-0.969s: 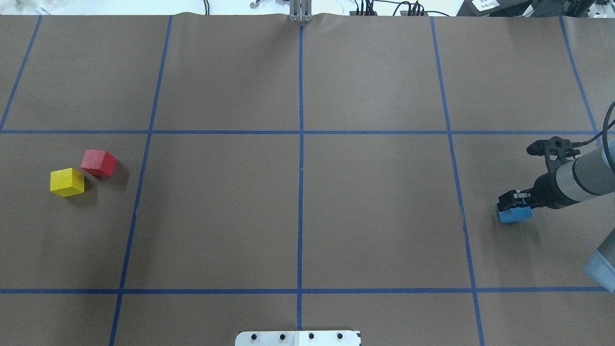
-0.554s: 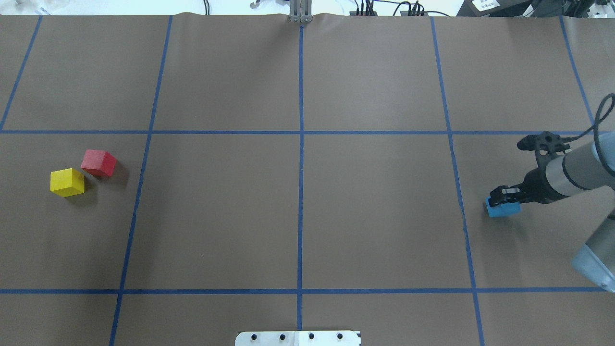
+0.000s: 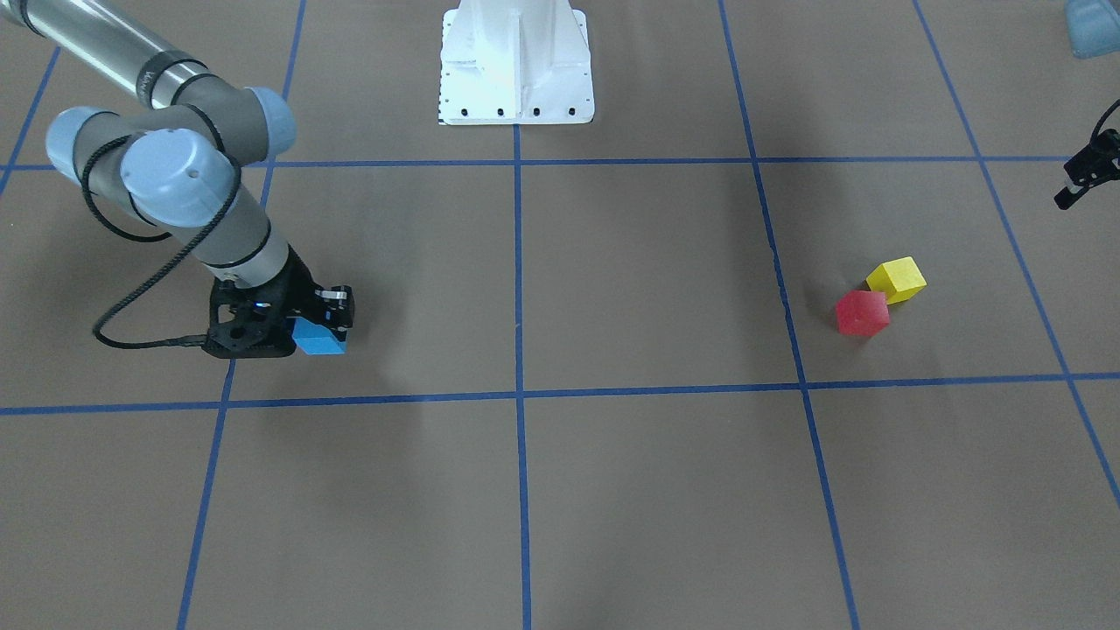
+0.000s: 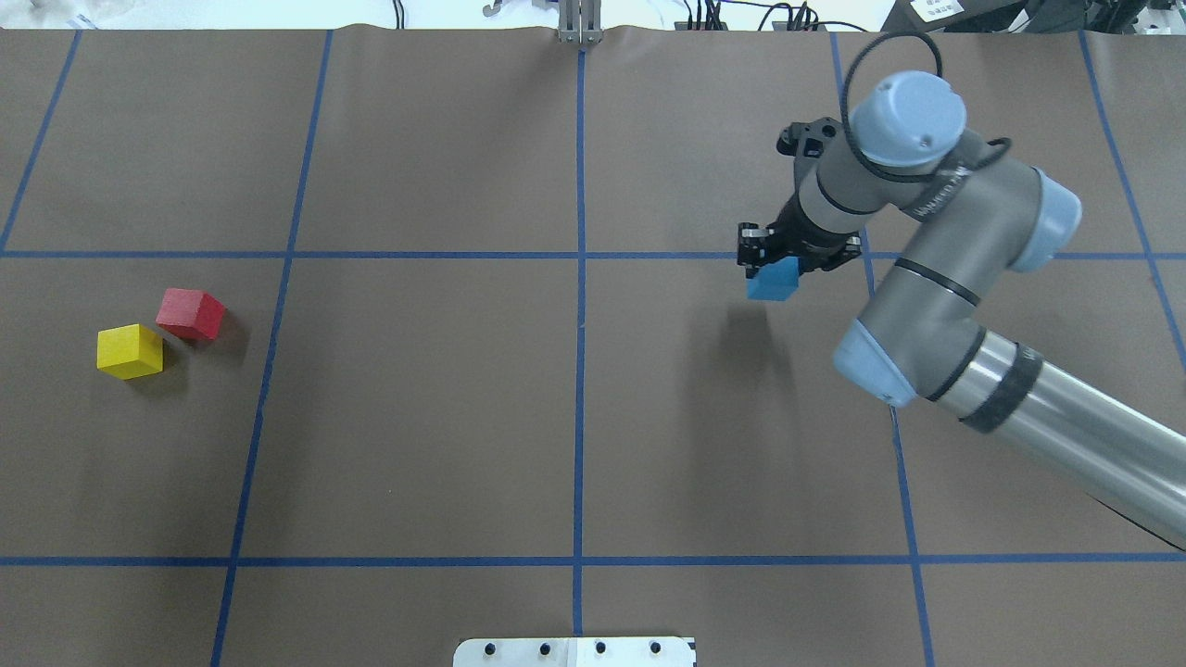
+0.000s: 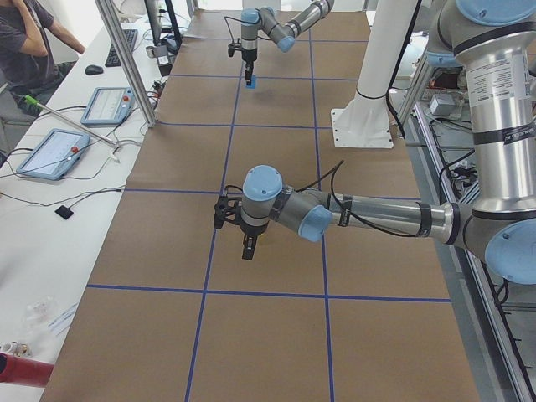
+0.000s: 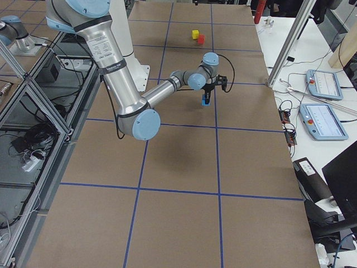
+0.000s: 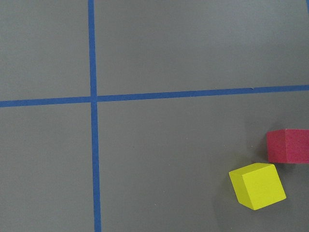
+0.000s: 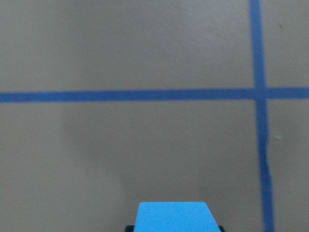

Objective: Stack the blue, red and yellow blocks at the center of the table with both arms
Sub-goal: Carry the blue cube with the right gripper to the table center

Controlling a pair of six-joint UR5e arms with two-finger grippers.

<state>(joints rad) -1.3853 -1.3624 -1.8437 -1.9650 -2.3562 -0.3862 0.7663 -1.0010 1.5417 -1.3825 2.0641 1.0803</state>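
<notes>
My right gripper (image 4: pixel 775 264) is shut on the blue block (image 4: pixel 772 280) and holds it above the table, right of the center line. It also shows in the front view (image 3: pixel 317 325) with the blue block (image 3: pixel 318 338). The block's top fills the bottom edge of the right wrist view (image 8: pixel 174 217). The red block (image 4: pixel 191 313) and yellow block (image 4: pixel 130 351) sit touching at the far left, and also show in the left wrist view: red (image 7: pixel 289 146), yellow (image 7: pixel 257 186). My left gripper (image 3: pixel 1085 175) hangs above the table near them; it is wide open.
Brown paper with a blue tape grid (image 4: pixel 580 255) covers the table. The white robot base plate (image 4: pixel 574 651) sits at the near edge. Cables and a clamp (image 4: pixel 579 32) line the far edge. An operator and tablets (image 5: pixel 59 151) are beside the table.
My right arm has swung in from the table's right edge, leftward and farther from the robot, carrying the blue block up off the table. The red and yellow blocks have not moved.
</notes>
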